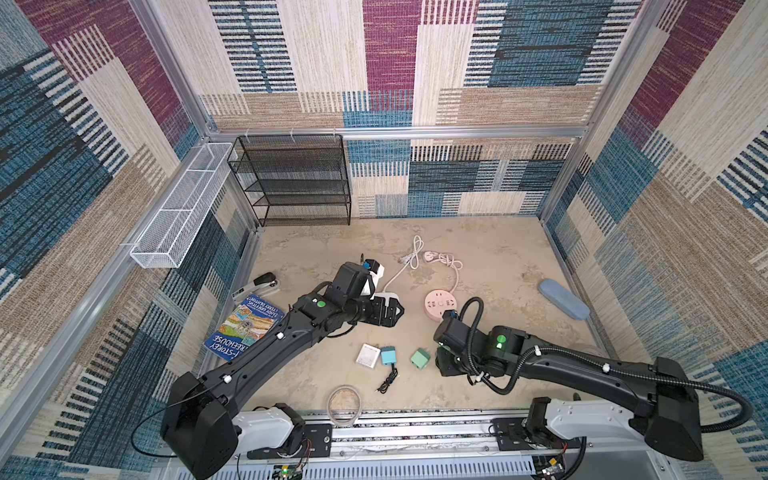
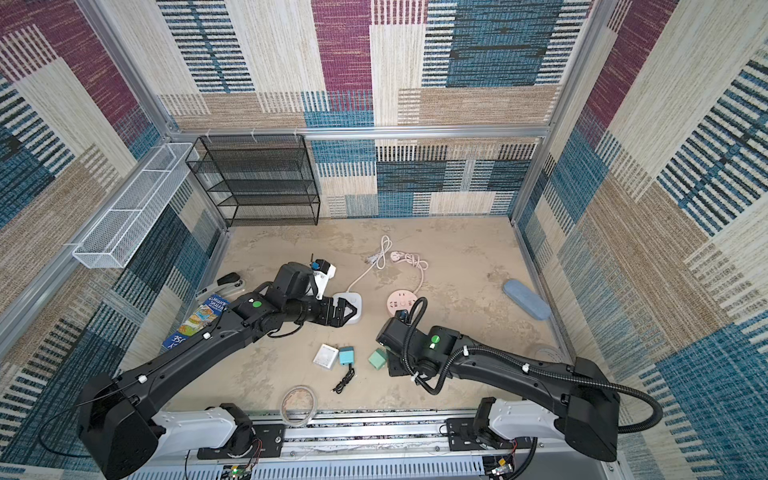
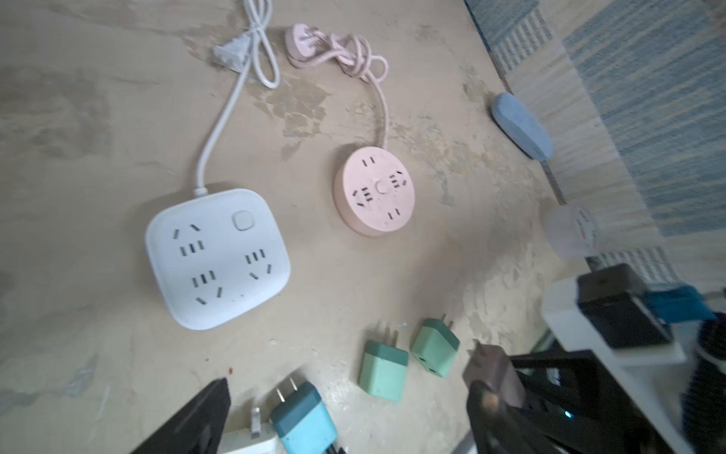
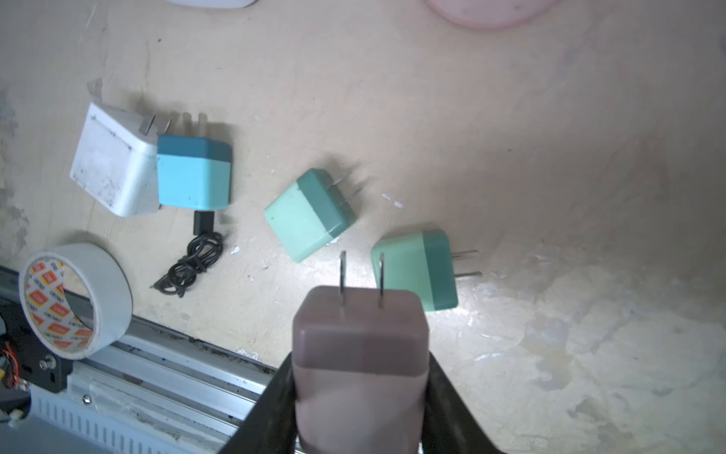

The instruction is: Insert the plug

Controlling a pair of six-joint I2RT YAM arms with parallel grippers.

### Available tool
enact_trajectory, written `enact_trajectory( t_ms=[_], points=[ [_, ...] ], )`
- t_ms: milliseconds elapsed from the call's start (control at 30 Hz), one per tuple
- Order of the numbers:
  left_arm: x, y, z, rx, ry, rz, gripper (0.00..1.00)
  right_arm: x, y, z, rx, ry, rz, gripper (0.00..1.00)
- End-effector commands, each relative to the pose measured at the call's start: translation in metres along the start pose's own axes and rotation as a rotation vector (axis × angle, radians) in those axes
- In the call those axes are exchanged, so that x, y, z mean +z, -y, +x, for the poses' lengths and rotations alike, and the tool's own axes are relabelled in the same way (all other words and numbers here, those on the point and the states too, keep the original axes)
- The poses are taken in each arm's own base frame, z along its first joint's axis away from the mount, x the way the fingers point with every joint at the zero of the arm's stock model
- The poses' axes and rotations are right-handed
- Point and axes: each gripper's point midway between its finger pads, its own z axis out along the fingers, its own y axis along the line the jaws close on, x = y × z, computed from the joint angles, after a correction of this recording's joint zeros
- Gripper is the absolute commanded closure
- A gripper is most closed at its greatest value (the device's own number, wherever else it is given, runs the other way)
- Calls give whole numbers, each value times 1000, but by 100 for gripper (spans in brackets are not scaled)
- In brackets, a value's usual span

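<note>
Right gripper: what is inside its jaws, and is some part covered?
A brown plug sits in the right gripper, a finger on each side, its two prongs pointing out. Its back end is covered by the gripper and cannot be seen.

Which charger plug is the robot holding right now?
The mauve plug, clamped in the right gripper, prongs out. Both green plugs, the blue plug and the white plug lie on the table.

Black arms (image 1: 266,345), green dots (image 1: 321,303), corrugated cable (image 1: 469,345)
</note>
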Motion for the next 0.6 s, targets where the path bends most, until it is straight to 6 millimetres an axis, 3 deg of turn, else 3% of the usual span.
enact_trajectory(
  t_ms=[0, 333, 567],
  points=[
    [0, 28, 15, 23, -86, 157, 2, -7, -17, -18, -207, 72, -58, 100],
    [4, 41, 34, 4, -114, 265, 7, -54, -40, -63, -360, 399, -187, 100],
    [5, 56, 37, 1, -114, 345, 9, -45, -48, -66, -416, 368, -166, 100]
  ],
)
